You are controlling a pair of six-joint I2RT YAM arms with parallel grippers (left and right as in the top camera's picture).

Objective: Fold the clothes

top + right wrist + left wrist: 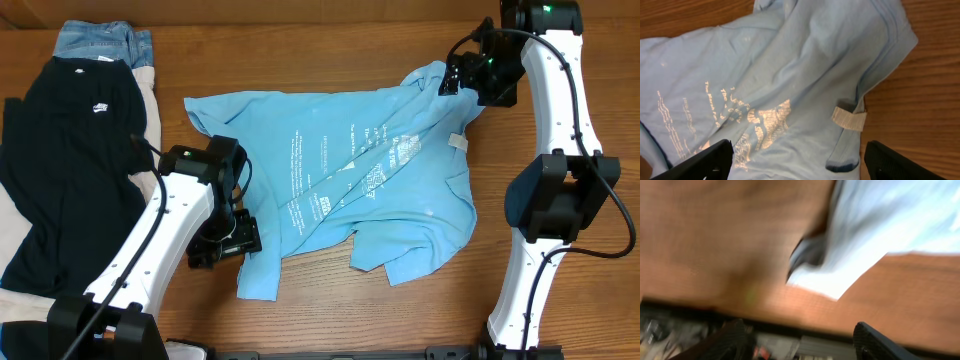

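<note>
While left gripper (800, 342) and right gripper (797, 152) gape empty, sky-blue T-shirt (340, 190) lies crumpled; black T-shirt (60, 170), jeans (100, 42) sit leftward.

The light sky-blue short-sleeved T-shirt (340, 190) is of thin, matt cloth, soft and wrinkled. Its white print looks a little cracked. The small white woven label (849, 118) on it has a ribbed texture. The brown wooden tabletop (330, 50) is smooth, with fine grain and a weak shine. The black T-shirt (70, 170) is matt cloth, and the blue jeans (100, 42) are rougher denim.
</note>
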